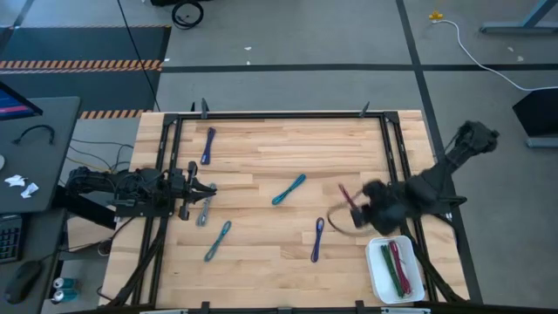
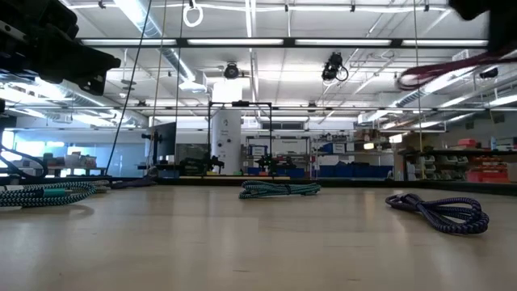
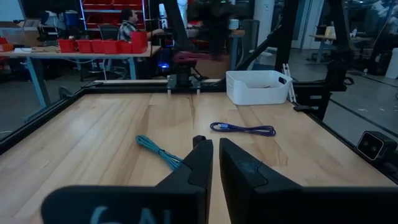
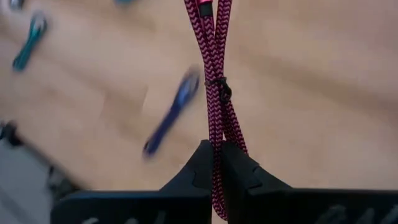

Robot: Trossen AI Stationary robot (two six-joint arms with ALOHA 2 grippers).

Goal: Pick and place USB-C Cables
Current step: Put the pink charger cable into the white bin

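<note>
My right gripper point(image 1: 355, 209) point(image 4: 216, 152) is over the table's right part, just off the white tray's point(image 1: 375, 277) far-left corner, and is shut on a dark red braided USB-C cable point(image 1: 343, 194). In the low view that cable point(image 2: 452, 69) shows blurred, high above the table. My left gripper point(image 1: 212, 189) point(image 3: 216, 155) waits shut above the left part, touching nothing, with a grey cable point(image 1: 204, 212) close by. Lying flat on the wood are a purple cable point(image 1: 207, 146), two teal cables point(image 1: 289, 189) point(image 1: 218, 241) and a blue-purple cable point(image 1: 317, 240). The tray holds a green and a red cable point(image 1: 399, 266). My right gripper pinches the dark red cable bundle between its two fingers, a little behind the bundle's tie point(image 4: 221, 88). The fingers lie along the doubled strands point(image 4: 216, 134), which run forward past the fingertips. The cable is lifted clear of the table, and a loop of it point(image 1: 336, 223) curls out beside the gripper.
A black frame point(image 1: 279, 114) runs round the wooden top. The tray sits at the near right corner. Bare wood lies between the cables in the middle. Beyond the far edge are shelves, red bins and a seated person point(image 3: 129, 25).
</note>
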